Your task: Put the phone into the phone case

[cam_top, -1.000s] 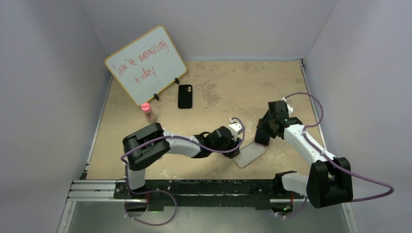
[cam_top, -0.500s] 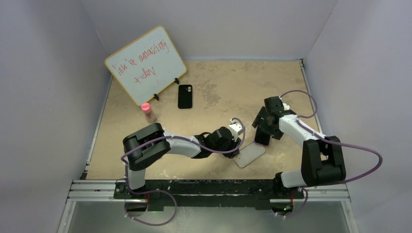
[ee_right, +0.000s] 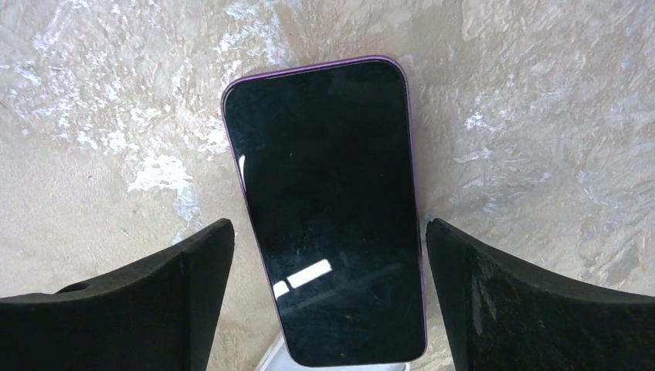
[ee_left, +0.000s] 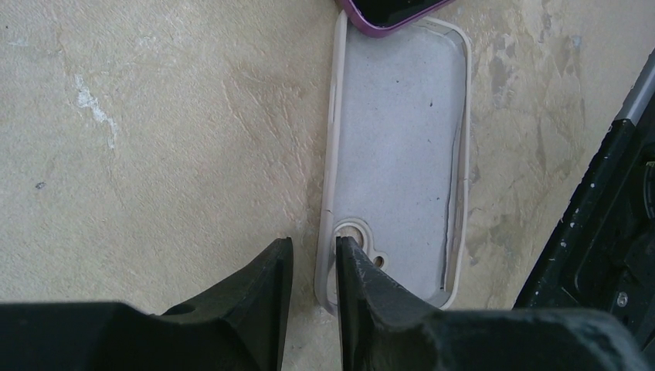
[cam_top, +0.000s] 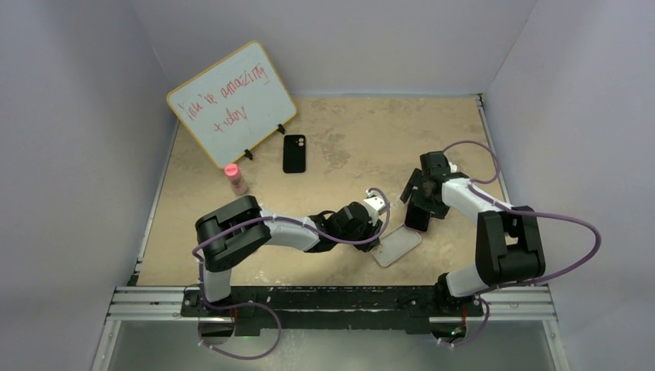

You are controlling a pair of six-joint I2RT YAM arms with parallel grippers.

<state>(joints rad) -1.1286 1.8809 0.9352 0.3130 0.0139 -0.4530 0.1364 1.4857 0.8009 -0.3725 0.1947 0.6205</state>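
The phone [ee_right: 328,193] has a glossy black screen and a thin purple rim, and lies flat on the table. Its near end overlaps one end of the phone case [ee_left: 402,154], a whitish-grey open shell lying inside up with a camera cutout. In the top view the phone [cam_top: 417,219] lies just behind the case [cam_top: 399,247]. My left gripper [ee_left: 313,247] is closing on the case's side rim by the cutout, one finger inside and one outside. My right gripper [ee_right: 326,232] is open, low over the phone, with a finger on either side.
A black phone-shaped item [cam_top: 293,153] with a corner camera cutout lies at the back beside a whiteboard [cam_top: 230,102]. A small pink-capped bottle [cam_top: 235,179] stands at the left. The black front rail [ee_left: 610,232] runs just past the case.
The right arm has folded in, its elbow swinging left and back, and the wrist has turned over the phone. The left arm, case and phone have stayed put.
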